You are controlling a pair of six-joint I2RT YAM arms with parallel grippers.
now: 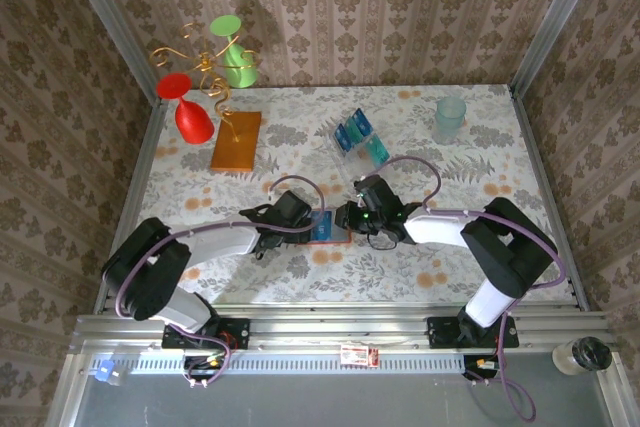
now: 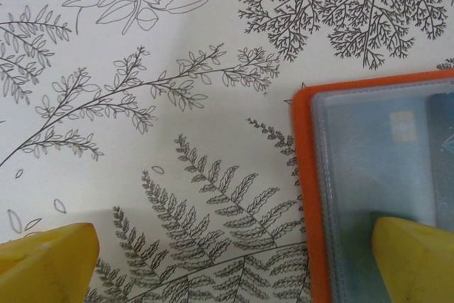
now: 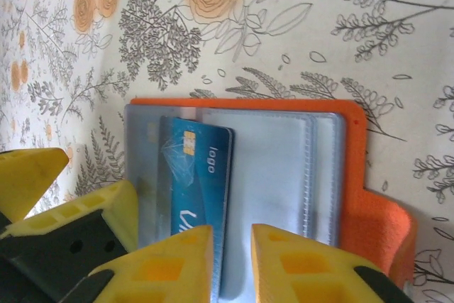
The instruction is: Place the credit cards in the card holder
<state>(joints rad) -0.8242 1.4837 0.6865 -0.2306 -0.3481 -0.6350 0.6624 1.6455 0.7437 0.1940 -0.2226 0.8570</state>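
While wallet (image 3: 374,230) is laid open between both grippers, one blue card (image 3: 202,175) is seen partly tucked into its clear pocket. Left gripper (image 2: 227,267) is spread wide, one finger (image 2: 415,260) set over wallet's pocket. Right gripper (image 3: 232,267) is poised over card's near end, jaws narrowly parted; whether card is pinched cannot be told. Other cards (image 1: 352,133) are stood well beyond wallet.

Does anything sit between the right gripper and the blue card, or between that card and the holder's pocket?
Nothing visible does. The right gripper has its tips right at the near end of the card, over the open card holder. The left gripper rests one finger on the holder beside the card, off its path.
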